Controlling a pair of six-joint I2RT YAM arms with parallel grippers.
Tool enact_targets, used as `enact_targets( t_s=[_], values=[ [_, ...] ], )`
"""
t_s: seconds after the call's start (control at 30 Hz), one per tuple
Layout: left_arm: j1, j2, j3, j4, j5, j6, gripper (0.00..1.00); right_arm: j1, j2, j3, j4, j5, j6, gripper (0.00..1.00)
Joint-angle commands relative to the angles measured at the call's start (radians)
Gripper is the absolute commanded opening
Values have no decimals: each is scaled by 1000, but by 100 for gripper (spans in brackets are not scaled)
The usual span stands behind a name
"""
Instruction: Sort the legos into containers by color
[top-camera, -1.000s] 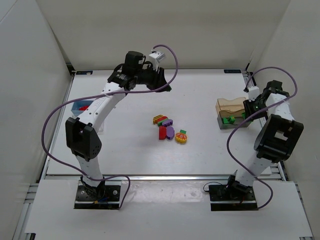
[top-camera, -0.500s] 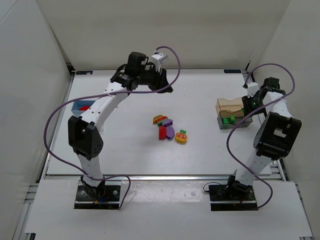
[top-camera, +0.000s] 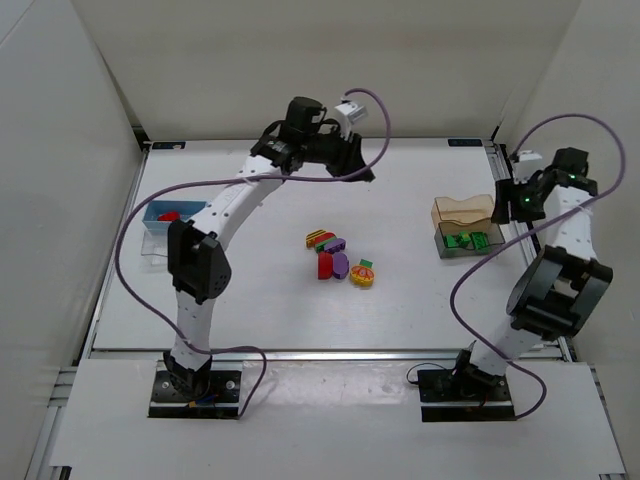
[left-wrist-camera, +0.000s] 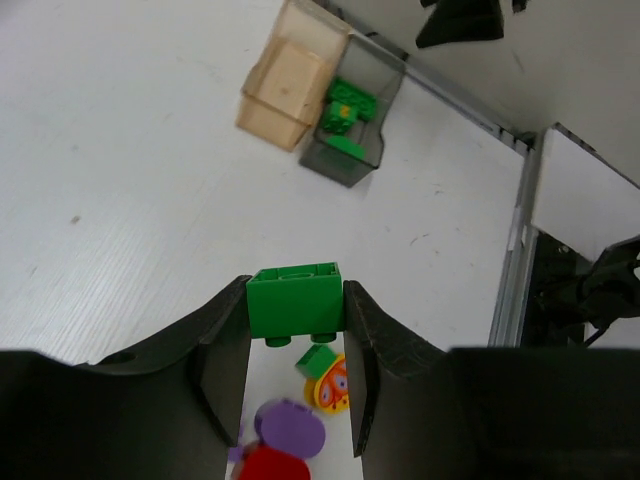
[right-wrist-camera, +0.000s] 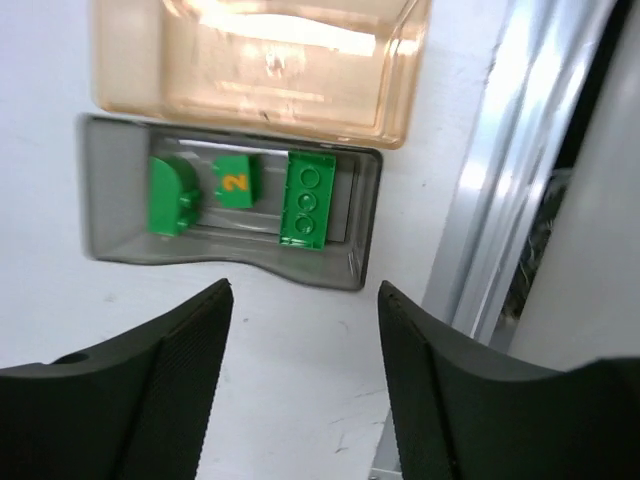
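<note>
Since a second ago your left arm has swung toward 3 o'clock across the far side of the table (top-camera: 250, 300), and your right arm has risen above the dark box (right-wrist-camera: 365, 220).

The left gripper (left-wrist-camera: 296, 305) is clamped narrowly on one green brick (left-wrist-camera: 294, 295), held in the air at 12 o'clock of the loose pile (top-camera: 338, 258). The right gripper (right-wrist-camera: 305, 300) has its jaws parted and holds nothing, hanging over the near wall of the dark box.

You can count three green pieces in the dark box: one rounded, one marked with a 2, one three-stud plate. The tan box (right-wrist-camera: 130, 90) touches it at 12 o'clock. The loose pile at table centre shows about six pieces in red, purple, green and yellow-orange, lying close together. At the pile's 9 o'clock, by the left edge, the blue box (top-camera: 150, 212) holds one red brick (top-camera: 168, 215).

Bare table lies between the pile and the boxes on both sides. The tan and dark boxes sit near the right edge rail.
</note>
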Motion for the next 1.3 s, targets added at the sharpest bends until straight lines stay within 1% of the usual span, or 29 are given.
enact_targets(
  t_s=[0.0,0.03,0.07,0.13,0.17,0.2,0.23,0.3,0.4,0.5,0.57,0.63,0.7,0.77,0.9,0.93,1.07,1.2,1.27],
  values=[
    [-95,91,139,7,105,1,19,-67,-175,95,-37,-171,114,65],
    [-106,120,172,7,112,-6,19,-99,-197,103,-40,-209,133,67],
    [-121,173,238,7,134,-20,19,-119,-239,107,-40,-224,151,69],
    [-156,230,304,7,141,-26,19,-179,-270,127,-63,-276,190,74],
    [-167,287,337,4,148,-26,19,-201,-281,137,-97,-293,196,75],
    [-190,310,390,4,148,-25,19,-221,-296,149,-112,-307,205,77],
    [-199,329,415,4,149,-19,19,-265,-303,170,-126,-316,213,78],
    [-216,384,446,16,157,-5,20,-303,-318,189,-163,-349,220,80],
    [-236,433,440,93,189,-10,23,-354,-332,221,-221,-375,202,81],
    [-250,468,395,209,212,-40,24,-388,-346,235,-281,-398,179,81],
    [-255,493,377,335,217,-81,24,-408,-355,236,-313,-410,161,81],
    [-258,519,354,456,202,-144,21,-420,-369,236,-341,-421,144,81],
    [-265,536,354,507,177,-175,17,-429,-376,232,-356,-422,136,81],
    [-282,554,349,570,152,-183,17,-431,-389,232,-372,-427,130,81],
    [-311,579,328,643,122,-197,16,-433,-399,230,-396,-433,130,81],
    [-322,588,316,683,120,-209,17,-433,-407,230,-396,-430,136,81],
    [-342,628,331,752,115,-238,17,-433,-427,216,-396,-429,154,81],
    [-356,666,360,768,83,-244,19,-433,-456,198,-402,-421,156,81],
    [-357,683,371,768,40,-264,21,-433,-473,201,-418,-410,153,81]
  ],
)
